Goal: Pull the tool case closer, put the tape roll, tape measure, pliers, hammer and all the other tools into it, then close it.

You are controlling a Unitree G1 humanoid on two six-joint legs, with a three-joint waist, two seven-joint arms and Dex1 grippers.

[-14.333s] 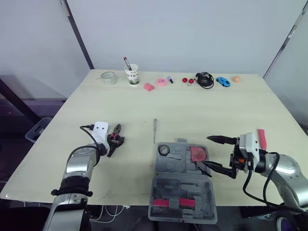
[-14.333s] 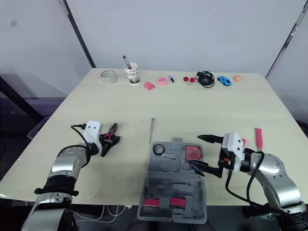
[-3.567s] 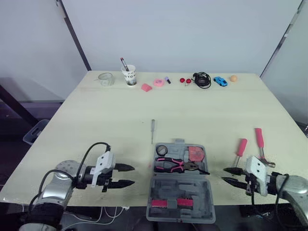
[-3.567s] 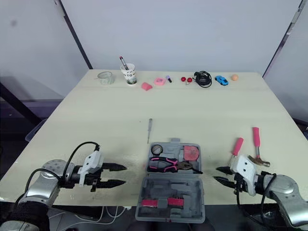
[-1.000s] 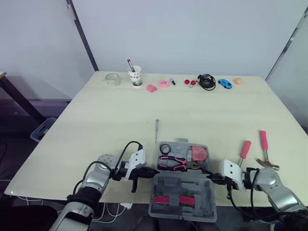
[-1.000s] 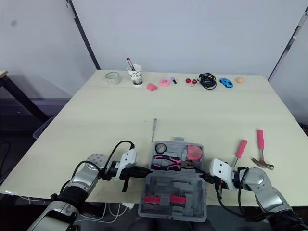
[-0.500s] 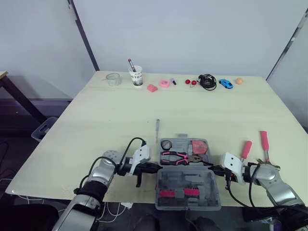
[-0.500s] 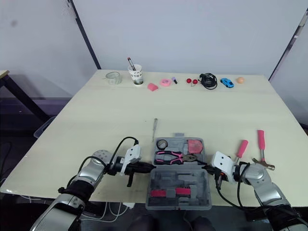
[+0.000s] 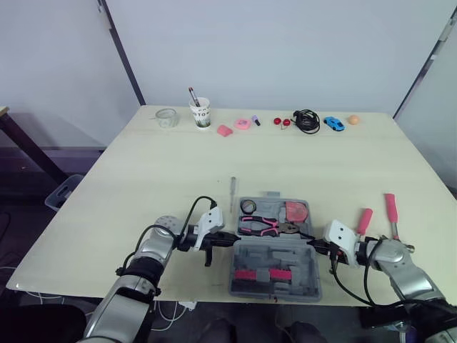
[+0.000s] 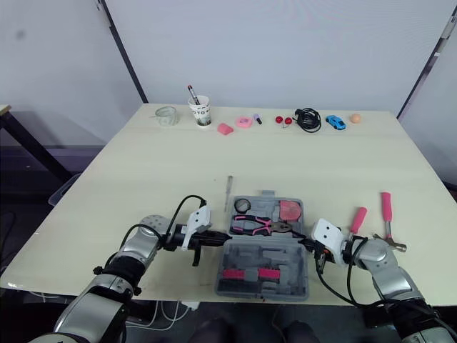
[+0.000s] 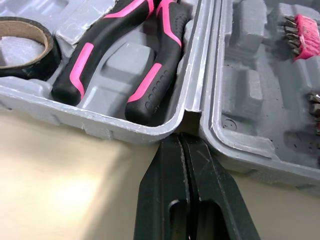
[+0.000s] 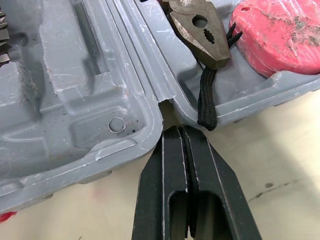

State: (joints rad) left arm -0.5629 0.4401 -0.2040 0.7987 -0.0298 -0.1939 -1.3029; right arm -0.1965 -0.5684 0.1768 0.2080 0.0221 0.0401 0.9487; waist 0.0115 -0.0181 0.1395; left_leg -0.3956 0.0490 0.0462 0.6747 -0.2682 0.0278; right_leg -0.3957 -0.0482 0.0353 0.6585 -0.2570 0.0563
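The grey tool case (image 9: 275, 251) lies open near the table's front edge. Its far half holds the black tape roll (image 9: 248, 207), the pink-and-black pliers (image 9: 260, 226) and the red tape measure (image 9: 295, 212). My left gripper (image 9: 230, 241) is shut, its tips in the hinge notch on the case's left side (image 11: 181, 140). My right gripper (image 9: 314, 246) is shut too, its tips at the right hinge notch (image 12: 180, 132). The pink-handled hammer (image 9: 392, 214) and a pink-handled screwdriver (image 9: 364, 220) lie on the table to the right of the case.
A thin metal tool (image 9: 232, 194) lies just beyond the case. Along the back edge stand a glass jar (image 9: 166, 117), a paper cup (image 9: 201, 113), small pink items (image 9: 243, 124), a black cable (image 9: 307, 121), a blue toy car (image 9: 333, 123) and an orange ball (image 9: 353, 120).
The case has slid away from the front edge, farther onto the table, with both shut grippers staying at its hinge notches. The tools inside kept their places.
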